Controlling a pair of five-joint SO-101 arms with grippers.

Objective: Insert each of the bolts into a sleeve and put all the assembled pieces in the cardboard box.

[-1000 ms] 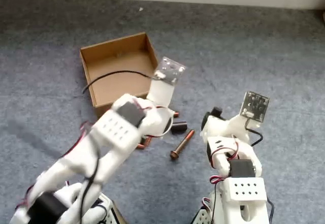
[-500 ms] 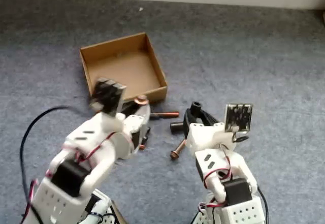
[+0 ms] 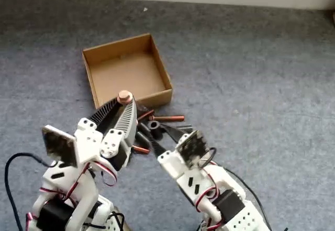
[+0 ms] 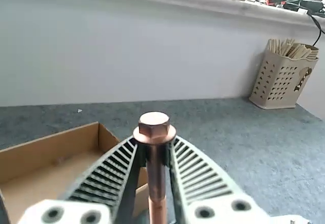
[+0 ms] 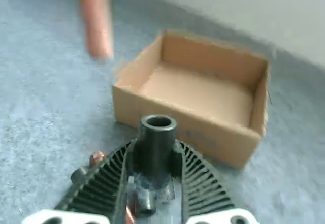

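Copper-coloured bolt, judged rigid and slippery, sits clamped by its shank in the left jaws, head proud. Right jaws pinch the black sleeve mid-body, bore exposed, near the cardboard box.

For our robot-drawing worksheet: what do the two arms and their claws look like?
The left arm and right arm are white plastic with black motor blocks and red and black wires. The left claw and right claw are black, ribbed and tapering, on white bases.
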